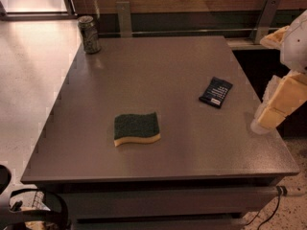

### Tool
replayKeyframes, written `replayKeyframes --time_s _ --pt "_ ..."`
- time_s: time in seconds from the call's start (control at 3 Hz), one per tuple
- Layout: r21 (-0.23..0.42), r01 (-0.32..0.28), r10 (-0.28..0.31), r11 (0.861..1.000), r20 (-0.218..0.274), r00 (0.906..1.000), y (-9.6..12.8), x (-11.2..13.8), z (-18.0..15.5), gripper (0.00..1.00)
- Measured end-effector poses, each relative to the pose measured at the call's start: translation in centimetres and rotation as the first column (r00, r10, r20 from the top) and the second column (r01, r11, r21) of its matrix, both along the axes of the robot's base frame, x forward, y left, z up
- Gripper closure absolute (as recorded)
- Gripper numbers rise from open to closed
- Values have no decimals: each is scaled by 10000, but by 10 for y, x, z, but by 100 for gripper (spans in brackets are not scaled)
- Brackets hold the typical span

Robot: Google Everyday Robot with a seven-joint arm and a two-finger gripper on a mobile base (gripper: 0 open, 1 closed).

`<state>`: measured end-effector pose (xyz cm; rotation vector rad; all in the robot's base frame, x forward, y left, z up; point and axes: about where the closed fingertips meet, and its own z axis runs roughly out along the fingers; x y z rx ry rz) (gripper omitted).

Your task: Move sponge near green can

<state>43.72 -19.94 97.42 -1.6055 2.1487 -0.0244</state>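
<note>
The sponge (136, 128), dark green on top over pale yellow foam, lies flat on the grey table (158, 71) a little left of centre, toward the front. The green can (89, 34) stands upright at the table's far left corner, well apart from the sponge. My gripper (268, 115), pale yellow and white, hangs at the right edge of the view over the table's right edge. It is far from the sponge and holds nothing that I can see.
A small flat dark blue packet (216, 92) lies on the right half of the table. A metal rail with brackets (123, 19) runs behind the far edge. Pale floor lies to the left, and cables hang at the front right.
</note>
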Motion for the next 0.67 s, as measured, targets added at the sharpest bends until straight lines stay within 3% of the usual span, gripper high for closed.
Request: replayKeyframes --time_s 0.33,0.67 --pt "1616 -9 -70 9868 481 9988 20 -8 -26 0" --pt "3181 -414 74 9472 1074 9942 45 6 -57 0"
